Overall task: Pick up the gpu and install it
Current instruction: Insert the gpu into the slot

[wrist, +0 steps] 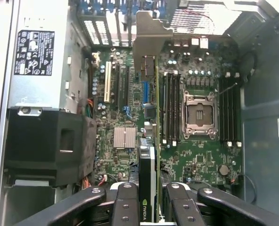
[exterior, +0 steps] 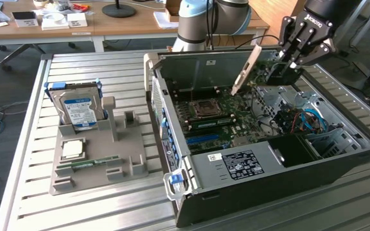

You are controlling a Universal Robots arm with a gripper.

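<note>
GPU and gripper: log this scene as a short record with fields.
gripper: shut on the gpu
gpu: held on edge, tilted, above the motherboard; not in a slot
computer case: open, lying on its side
hard drive: upright in the grey holder, on the exterior view's left

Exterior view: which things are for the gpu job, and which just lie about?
Job: green gpu card with metal bracket, in the jaws; open black computer case.
Lying about: blue-labelled silver hard drive; thin green RAM stick; grey plastic holder.
</note>
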